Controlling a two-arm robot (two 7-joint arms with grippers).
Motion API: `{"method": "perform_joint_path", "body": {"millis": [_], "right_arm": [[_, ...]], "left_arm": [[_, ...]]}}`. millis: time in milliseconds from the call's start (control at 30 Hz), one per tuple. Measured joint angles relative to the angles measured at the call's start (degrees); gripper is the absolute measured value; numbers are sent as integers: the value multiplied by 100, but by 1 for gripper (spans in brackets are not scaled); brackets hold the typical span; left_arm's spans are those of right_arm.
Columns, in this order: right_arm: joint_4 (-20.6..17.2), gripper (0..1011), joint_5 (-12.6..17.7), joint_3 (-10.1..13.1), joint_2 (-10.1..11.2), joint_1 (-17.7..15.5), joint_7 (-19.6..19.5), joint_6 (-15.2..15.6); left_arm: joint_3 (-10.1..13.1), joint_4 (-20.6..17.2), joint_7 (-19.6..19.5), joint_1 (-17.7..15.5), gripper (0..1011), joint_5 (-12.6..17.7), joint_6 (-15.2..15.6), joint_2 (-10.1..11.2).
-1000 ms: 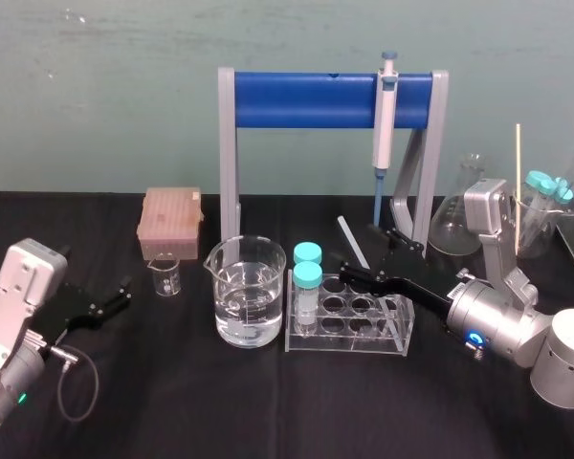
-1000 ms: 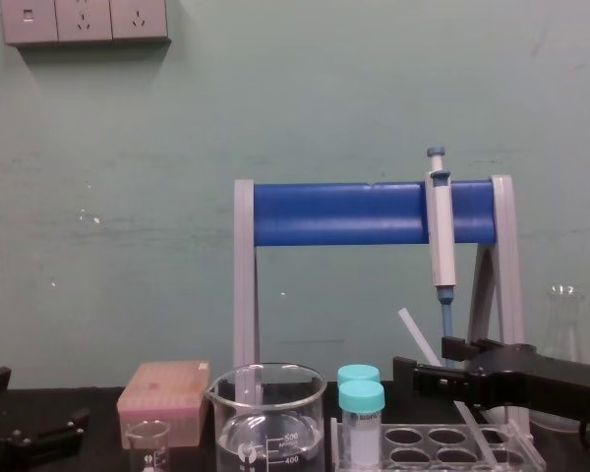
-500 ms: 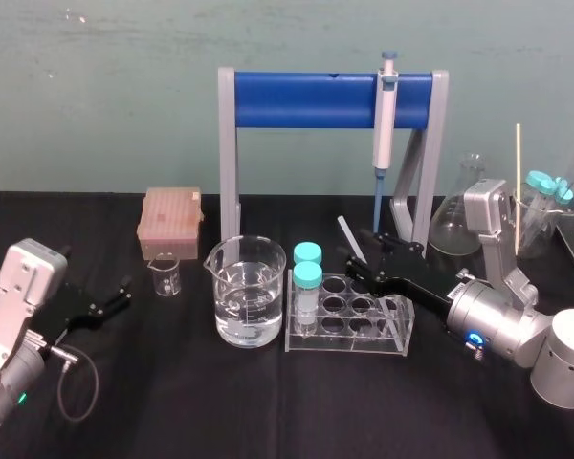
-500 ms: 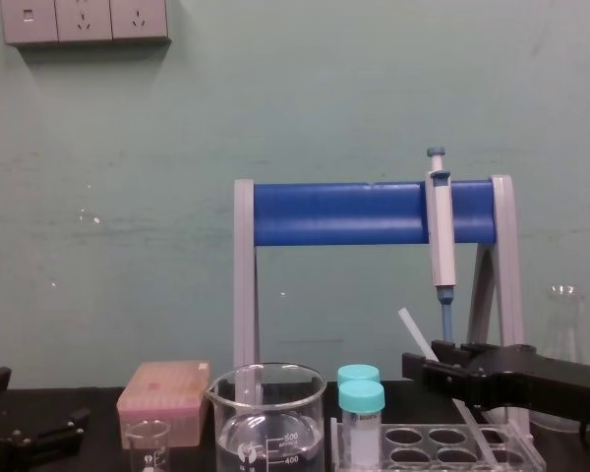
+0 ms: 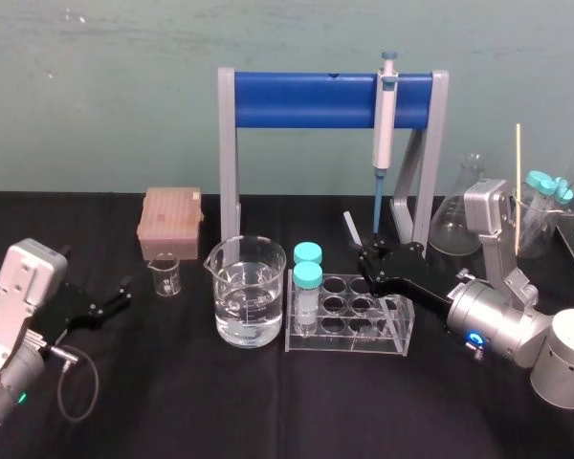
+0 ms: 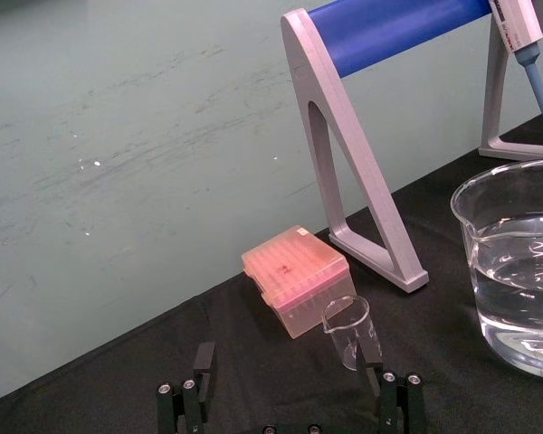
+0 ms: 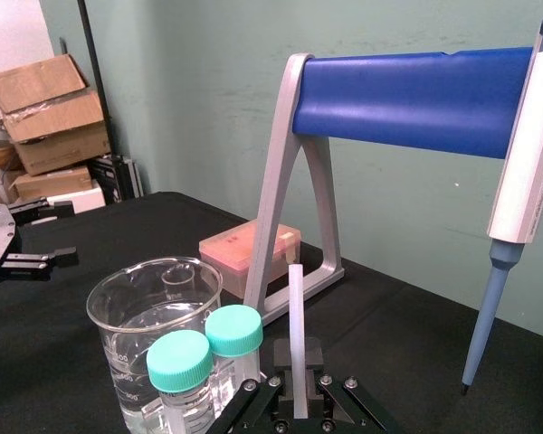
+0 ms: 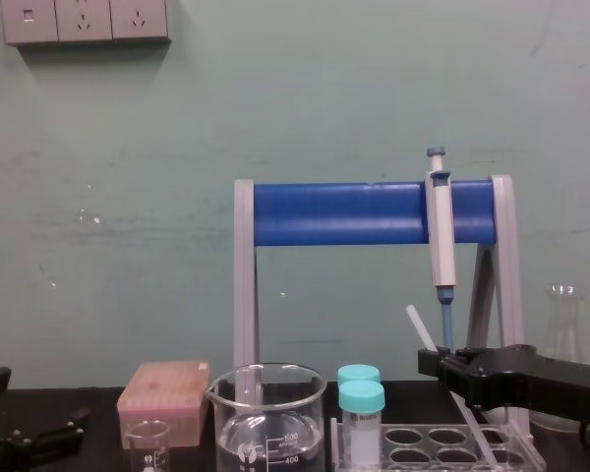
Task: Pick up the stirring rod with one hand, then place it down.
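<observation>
Bench: black cloth (image 5: 268, 402) over the table, teal wall behind.
Pincer at work: right gripper (image 5: 371, 260), closing on the stirring rod (image 5: 349, 228) in its upper part, reaching in over the back of the test-tube rack (image 5: 349, 333).
Rod's lie: tilted, upper part slanting up toward the robot's left; lower part, in the chest view, angling down behind or into the rack. Cannot tell whether the lower end is free of the rack's holes.
Under the pincer: clear rack with two teal-capped tubes (image 5: 308, 275) at its left end.
Just behind: grey-and-blue pipette (image 5: 385, 115) hanging from the blue-barred stand (image 5: 306, 100), its tip close to the gripper.
Left of the rack: large beaker (image 5: 244, 292), part-filled with water, just beside the rack.
Farther out: pink tip box (image 5: 171, 222) and small empty beaker (image 5: 165, 277) to the left; conical flask (image 5: 459, 225) to the right.
Other arm: left gripper (image 5: 122, 294), fingers spread and empty, parked low at the table's left, well apart from the rod.
Step, as judged: grasp nearly made, lift not yet begun, set-down not yet done.
Risk, slip: smooth glass in a narrow pinch, likely to pivot or slide if the squeeze is light.
Risk, snag: lower end catching the rack on a slanted pull, dragging it and knocking the tubes toward the beaker.
Risk, bump: a backward or upward sweep striking the pipette tip or the stand.
</observation>
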Motion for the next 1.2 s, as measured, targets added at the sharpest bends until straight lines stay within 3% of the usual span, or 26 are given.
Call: {"method": "perform_joint_path", "body": {"millis": [433, 800, 1200], "right_arm": [[0, 69, -5, 2, 0, 0, 0, -9], [-152, 69, -303, 380, -124, 129, -170, -1159], [-16, 69, 13, 879, -489, 64, 36, -2398]], "left_arm": [[0, 0, 0, 0, 1000, 0, 0, 0], [0, 0, 0, 0, 1000, 0, 0, 0], [0, 0, 0, 0, 1000, 0, 0, 0]]}}
